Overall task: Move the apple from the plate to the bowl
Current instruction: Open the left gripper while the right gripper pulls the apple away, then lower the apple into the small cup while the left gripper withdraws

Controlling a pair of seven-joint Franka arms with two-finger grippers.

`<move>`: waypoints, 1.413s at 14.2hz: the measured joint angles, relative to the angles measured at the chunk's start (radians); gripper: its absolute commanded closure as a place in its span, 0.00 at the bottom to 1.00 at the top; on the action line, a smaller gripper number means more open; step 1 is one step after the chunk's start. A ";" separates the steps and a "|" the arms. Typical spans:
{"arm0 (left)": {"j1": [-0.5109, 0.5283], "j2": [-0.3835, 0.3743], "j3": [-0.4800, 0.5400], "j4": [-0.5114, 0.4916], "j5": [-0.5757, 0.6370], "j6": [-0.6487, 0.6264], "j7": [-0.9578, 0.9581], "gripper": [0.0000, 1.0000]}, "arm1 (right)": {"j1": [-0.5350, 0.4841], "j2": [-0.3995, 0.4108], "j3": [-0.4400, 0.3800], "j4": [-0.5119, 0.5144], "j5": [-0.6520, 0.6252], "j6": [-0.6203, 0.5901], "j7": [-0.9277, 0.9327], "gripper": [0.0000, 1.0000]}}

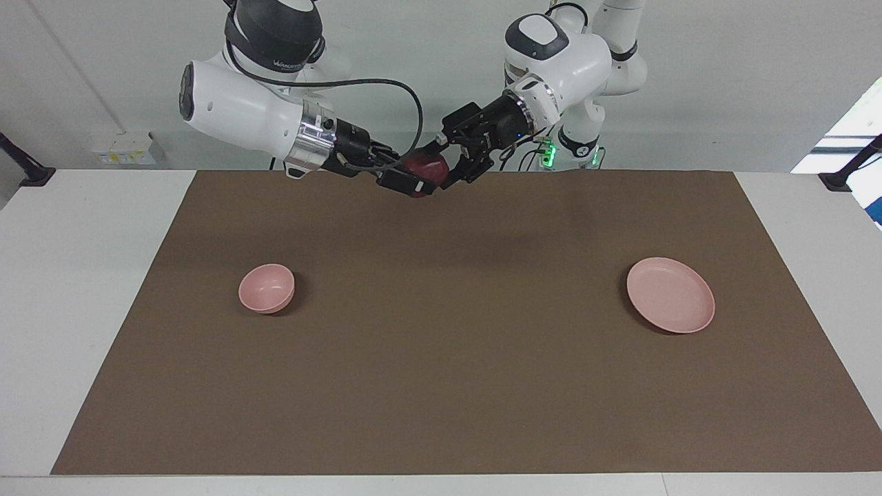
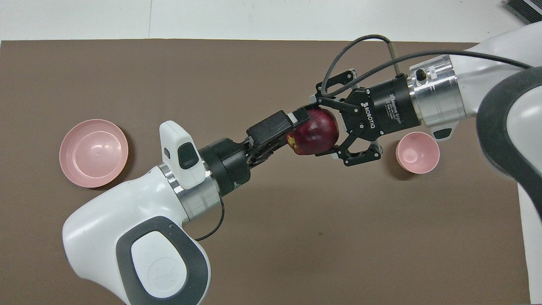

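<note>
We see the dark red apple [image 2: 315, 136], yellow-flecked at one side, clamped in the right gripper [image 2: 326, 132] above the brown mat [image 1: 441, 386]. The left gripper [image 2: 292, 127] stands wide beside it, between the bowl [image 2: 417, 152] and the plate [image 2: 93, 152].

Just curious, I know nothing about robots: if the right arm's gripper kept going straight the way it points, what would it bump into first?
Probably the left gripper: it sits right past the apple that the right gripper holds.

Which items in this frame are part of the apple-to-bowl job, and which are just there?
Job: apple, held in the air by the right pincer; open left pincer beside it; bare plate; bowl.
Just there: brown mat.
</note>
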 measured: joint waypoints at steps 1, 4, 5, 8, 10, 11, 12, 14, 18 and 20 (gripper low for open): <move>0.001 0.000 0.002 0.000 0.000 0.009 0.000 0.00 | 0.000 0.000 0.000 0.000 0.000 0.000 0.000 1.00; 0.002 0.002 0.014 0.000 0.000 0.016 0.000 0.00 | -0.011 0.000 -0.007 0.000 -0.024 -0.003 -0.032 1.00; 0.003 0.002 0.016 0.000 0.000 0.017 0.000 0.00 | -0.028 0.000 -0.009 0.000 -0.039 -0.017 -0.064 1.00; 0.004 0.003 0.029 -0.002 0.022 0.020 0.000 0.00 | -0.095 0.000 -0.014 0.000 -0.124 -0.082 -0.208 1.00; 0.005 0.008 0.050 -0.003 0.069 0.020 0.000 0.00 | -0.106 0.000 -0.014 -0.002 -0.264 -0.100 -0.358 1.00; 0.005 0.011 0.059 -0.003 0.085 0.020 0.000 0.00 | -0.105 0.000 -0.013 -0.008 -0.349 -0.100 -0.445 1.00; 0.006 0.014 0.067 -0.004 0.106 0.017 0.000 0.00 | -0.104 0.000 -0.013 -0.019 -0.419 -0.100 -0.537 1.00; 0.006 0.018 0.094 -0.004 0.155 -0.020 0.000 0.00 | -0.117 0.000 -0.015 -0.060 -0.508 -0.086 -0.728 1.00; 0.006 0.021 0.160 -0.015 0.217 -0.081 -0.001 0.00 | -0.183 0.003 -0.019 -0.188 -0.647 0.066 -1.070 1.00; 0.007 0.021 0.194 -0.016 0.248 -0.137 -0.002 0.00 | -0.185 0.003 -0.019 -0.242 -0.726 0.144 -1.169 1.00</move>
